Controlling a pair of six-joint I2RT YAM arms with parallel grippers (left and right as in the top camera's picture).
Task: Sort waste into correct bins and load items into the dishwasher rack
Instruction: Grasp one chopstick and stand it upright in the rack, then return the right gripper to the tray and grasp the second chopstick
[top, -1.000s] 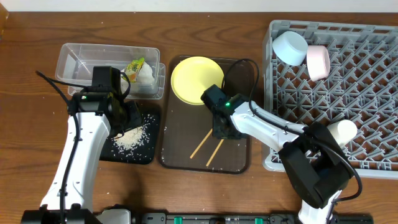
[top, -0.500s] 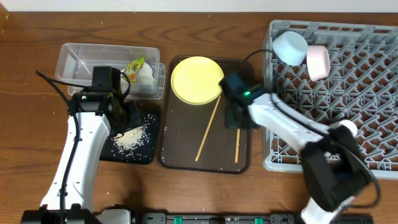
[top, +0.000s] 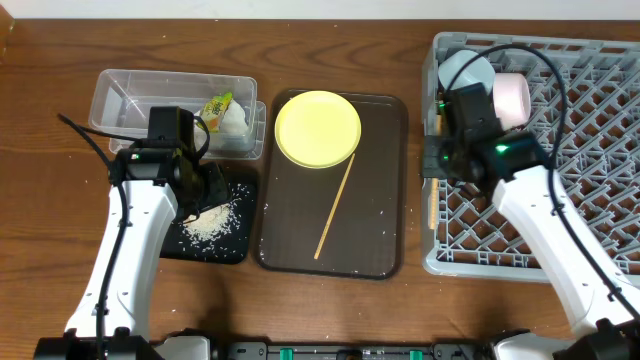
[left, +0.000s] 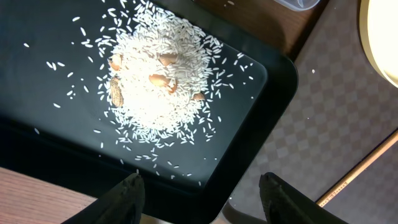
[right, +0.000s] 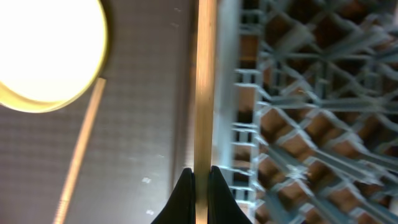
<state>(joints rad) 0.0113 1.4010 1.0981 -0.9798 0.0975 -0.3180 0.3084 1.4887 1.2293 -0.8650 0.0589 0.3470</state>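
In the right wrist view my right gripper (right: 201, 180) is shut on one wooden chopstick (right: 204, 93), held over the left wall of the grey dishwasher rack (right: 298, 124). The overhead view shows this gripper (top: 434, 178) at the rack (top: 560, 170) edge. A second chopstick (top: 335, 205) lies on the brown tray below the yellow plate (top: 317, 128). My left gripper (left: 202, 190) hangs open over the black tray (left: 267, 118) with its rice pile (left: 155, 81). The clear tub (top: 130, 100) holds the wrapper (top: 217, 105) and tissue (top: 236, 121). A light blue bowl (top: 462, 68) and a pinkish bowl (top: 512, 98) sit in the rack.
The dark brown serving tray (top: 385, 230) lies between the black tray (top: 235, 250) and the rack. A few brown bits lie mixed into the rice. My right arm stretches across the rack's front half.
My right gripper has lifted one chopstick off the brown tray and carried it right to the rack's left edge. The other chopstick has shifted on the tray. The left arm has not moved.
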